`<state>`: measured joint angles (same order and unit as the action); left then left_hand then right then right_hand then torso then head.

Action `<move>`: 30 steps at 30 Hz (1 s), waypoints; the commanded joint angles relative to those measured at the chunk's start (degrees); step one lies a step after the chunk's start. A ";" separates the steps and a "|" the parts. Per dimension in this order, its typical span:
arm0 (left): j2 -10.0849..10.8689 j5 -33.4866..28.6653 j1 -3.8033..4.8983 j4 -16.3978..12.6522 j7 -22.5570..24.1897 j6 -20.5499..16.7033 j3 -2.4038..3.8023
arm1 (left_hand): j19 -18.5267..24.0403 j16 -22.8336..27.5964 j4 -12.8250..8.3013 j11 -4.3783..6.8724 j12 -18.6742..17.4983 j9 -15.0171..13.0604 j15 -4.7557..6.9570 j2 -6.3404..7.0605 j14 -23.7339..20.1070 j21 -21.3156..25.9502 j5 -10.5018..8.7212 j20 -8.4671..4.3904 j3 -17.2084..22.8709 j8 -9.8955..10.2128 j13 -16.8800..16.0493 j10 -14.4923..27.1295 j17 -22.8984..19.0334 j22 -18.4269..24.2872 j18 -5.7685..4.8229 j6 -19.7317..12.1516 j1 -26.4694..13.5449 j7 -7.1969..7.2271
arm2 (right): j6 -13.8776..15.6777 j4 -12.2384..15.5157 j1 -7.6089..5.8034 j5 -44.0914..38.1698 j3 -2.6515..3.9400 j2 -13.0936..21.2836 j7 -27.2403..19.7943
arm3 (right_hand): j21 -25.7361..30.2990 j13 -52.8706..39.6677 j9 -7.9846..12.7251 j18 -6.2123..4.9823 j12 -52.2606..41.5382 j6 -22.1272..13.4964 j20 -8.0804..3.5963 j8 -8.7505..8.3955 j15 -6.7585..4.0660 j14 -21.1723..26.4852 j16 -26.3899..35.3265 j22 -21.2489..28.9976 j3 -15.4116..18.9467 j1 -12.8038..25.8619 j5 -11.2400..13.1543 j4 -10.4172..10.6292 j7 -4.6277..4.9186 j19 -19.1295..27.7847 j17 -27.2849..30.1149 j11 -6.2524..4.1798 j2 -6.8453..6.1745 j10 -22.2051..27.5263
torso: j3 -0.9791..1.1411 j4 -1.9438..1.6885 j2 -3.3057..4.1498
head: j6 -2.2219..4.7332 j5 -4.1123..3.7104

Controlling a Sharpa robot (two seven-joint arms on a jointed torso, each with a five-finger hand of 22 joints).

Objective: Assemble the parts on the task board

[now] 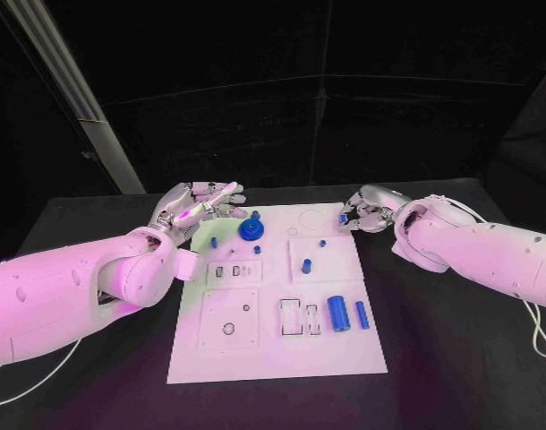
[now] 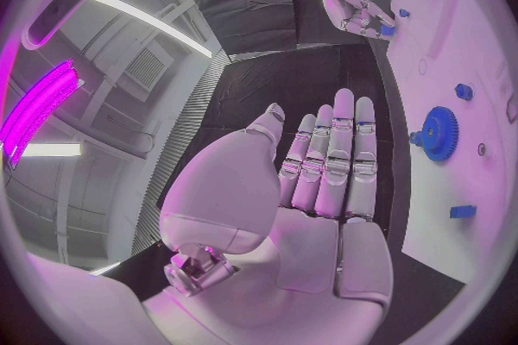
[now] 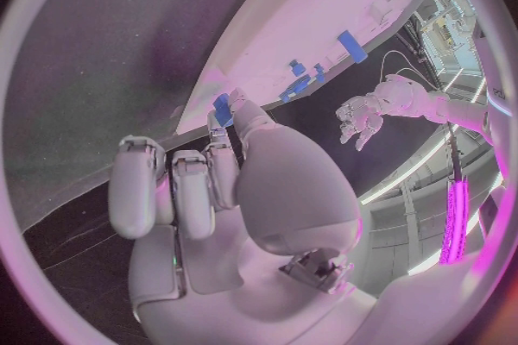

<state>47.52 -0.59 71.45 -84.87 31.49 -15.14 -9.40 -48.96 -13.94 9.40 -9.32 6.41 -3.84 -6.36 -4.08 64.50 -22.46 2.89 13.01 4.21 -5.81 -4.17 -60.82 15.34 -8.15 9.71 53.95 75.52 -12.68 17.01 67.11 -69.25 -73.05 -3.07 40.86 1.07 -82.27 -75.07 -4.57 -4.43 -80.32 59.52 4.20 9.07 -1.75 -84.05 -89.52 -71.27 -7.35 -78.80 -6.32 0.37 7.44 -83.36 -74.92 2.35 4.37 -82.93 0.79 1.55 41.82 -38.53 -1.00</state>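
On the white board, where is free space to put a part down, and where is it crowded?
The task board is bare along its near edge, below the square recess and the blue cylinders. The far edge is crowded: the blue gear, the left hand and the right hand gather there.

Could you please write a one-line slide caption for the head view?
Both hands reach the task board's far end: left hand open, right hand pinching a small blue part.
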 commanded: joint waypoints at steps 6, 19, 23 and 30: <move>0.69 0.07 0.14 -0.34 0.13 0.67 0.01 | -0.45 0.20 0.14 -0.06 -0.33 0.02 0.01 -0.24 0.35 0.20 0.25 -0.03 0.34 0.32 0.05 -0.47 0.06 0.07 0.83 0.44 0.32 -0.13 | 3.68 7.01 -0.55 0.78 0.10 2.41 2.19 | -0.33 -3.11 -0.05 0.98 0.04 0.44 -0.24 -0.72 -0.28 -5.79 -0.14 -0.06 -0.36 0.21 -0.41 0.29 -0.43 0.00 -14.48 -0.23 0.90 -0.04 | -0.38 0.08 -0.48 | -0.03 0.29; 1.14 -1.20 0.53 0.67 0.51 0.75 0.03 | -0.45 0.28 0.12 -0.08 -0.41 0.03 0.00 -0.20 0.35 0.23 0.25 -0.03 0.39 0.38 0.06 -0.47 0.11 0.10 0.83 0.43 0.30 -0.16 | 2.53 15.73 -2.38 -2.72 0.12 -1.63 9.01 | -0.28 -3.10 0.02 0.96 0.11 0.41 -0.20 -1.02 -0.23 -5.72 0.01 0.09 -0.36 0.78 -0.47 0.35 -0.36 0.06 -14.21 -0.16 0.38 -0.03 | -1.03 -0.39 -1.07 | -1.50 1.57; 1.13 -1.86 0.71 1.11 0.69 0.70 0.04 | -0.46 0.30 0.11 -0.07 -0.42 0.03 0.00 -0.17 0.35 0.24 0.25 -0.03 0.41 0.39 0.06 -0.49 0.13 0.11 0.83 0.44 0.30 -0.16 | 0.94 15.59 -2.45 -5.04 0.09 -4.87 10.20 | -0.28 -2.98 0.03 0.96 0.22 0.43 -0.19 -1.07 -0.23 -5.69 0.08 0.09 -0.37 0.85 -0.50 0.32 -0.36 0.06 -14.09 -0.16 0.24 0.04 | -1.11 -0.66 -1.11 | -1.83 2.13; 1.11 -3.19 0.99 1.61 1.17 0.21 0.04 | -0.46 0.30 0.11 -0.07 -0.42 0.03 0.00 -0.17 0.35 0.24 0.25 -0.03 0.41 0.39 0.06 -0.49 0.13 0.11 0.83 0.44 0.30 -0.16 | -1.91 14.19 -1.90 -8.58 -1.26 -9.88 11.33 | -0.25 -2.83 0.07 0.95 0.37 0.35 -0.15 -1.23 -0.21 -5.64 0.19 0.16 -0.38 1.04 -0.58 0.33 -0.30 0.09 -13.90 -0.12 0.04 0.14 | -1.09 -0.56 -1.03 | -2.35 3.21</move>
<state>48.63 -2.50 72.28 -83.31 31.59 -15.18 -9.37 -48.96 -13.94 9.57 -9.32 6.20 -3.84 -6.36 -4.08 64.50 -22.46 2.89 13.01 4.38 -5.81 -4.17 -60.82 15.39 -8.11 9.72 53.95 75.52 -12.68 17.67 81.73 -71.28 -78.15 -4.13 31.34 10.61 -82.26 -75.08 -4.54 -4.43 -80.22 59.44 4.20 7.61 -1.74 -84.04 -89.52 -71.19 -7.64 -78.08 -6.58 0.52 7.33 -83.35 -74.91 2.25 4.52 -83.02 -0.30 0.98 40.78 -40.72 1.95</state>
